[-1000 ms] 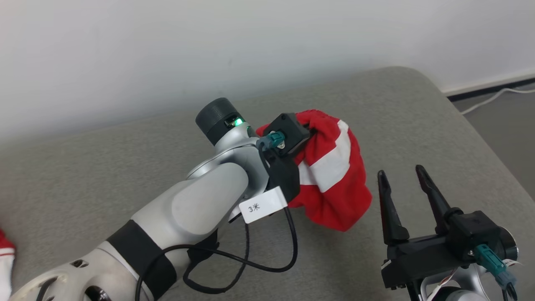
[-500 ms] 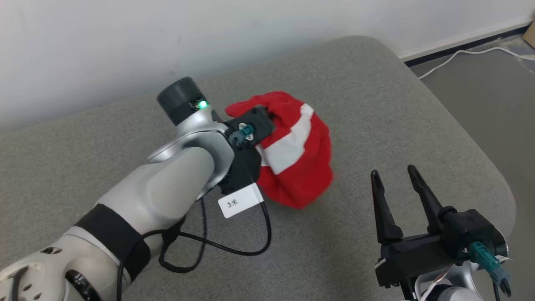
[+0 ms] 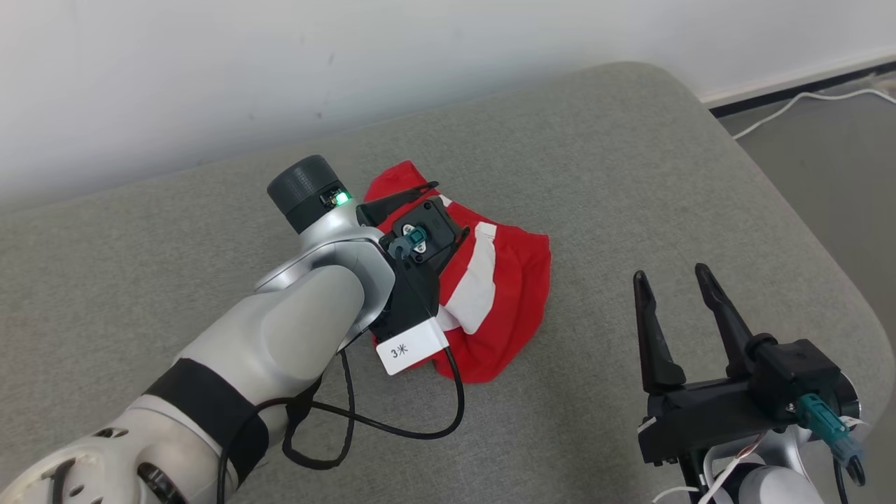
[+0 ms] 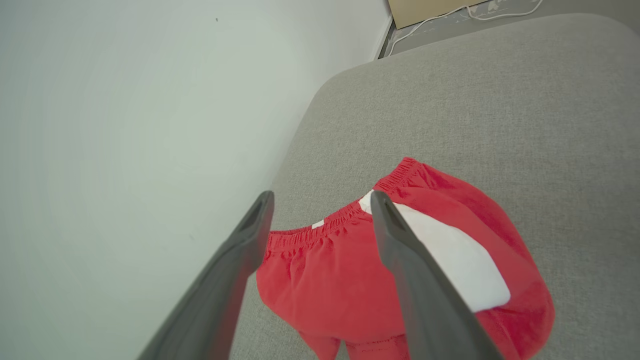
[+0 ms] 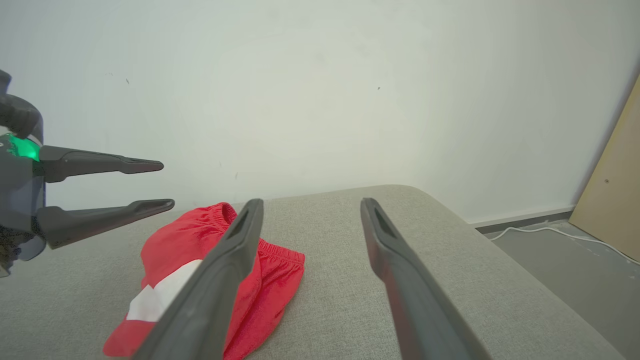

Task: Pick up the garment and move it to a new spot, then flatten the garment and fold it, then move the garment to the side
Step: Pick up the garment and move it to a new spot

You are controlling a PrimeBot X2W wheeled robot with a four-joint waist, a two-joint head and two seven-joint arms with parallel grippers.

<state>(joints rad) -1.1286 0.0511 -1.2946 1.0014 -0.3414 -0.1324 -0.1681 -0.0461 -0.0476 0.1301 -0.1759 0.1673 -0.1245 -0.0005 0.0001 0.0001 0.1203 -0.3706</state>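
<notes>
Grey upholstered cushion (image 3: pixel 630 175) set against a plain white wall (image 3: pixel 280 70), with a strip of floor and a white cable (image 3: pixel 791 105) beyond its far right end.

The left gripper (image 4: pixel 322 199) hangs just above the cushion, its two long dark fingers spread wide with nothing between them. A moment ago those fingers were pinched shut on the garment, which dangled from them in a bunch. They have now let go.

The garment (image 3: pixel 504 301) is red with a white side stripe and a gathered elastic waistband, and looks like a pair of shorts. It lies loose on the cushion directly beneath the left fingers. The waistband is nearest the fingertips and the rest spreads back under the wrist. It is rumpled and partly doubled over, not flat.

The right gripper (image 3: pixel 670 273) hovers off to the left gripper's right. Its fingers are also wide apart and empty, pointing toward the wall. The garment sits to its left, near but not touching.

The release suggests the first step, moving the garment to a new spot, is done. Flattening comes next, and probably calls for the grippers to take separate edges and draw them apart. The soft cloth may bunch again as it is pulled.
</notes>
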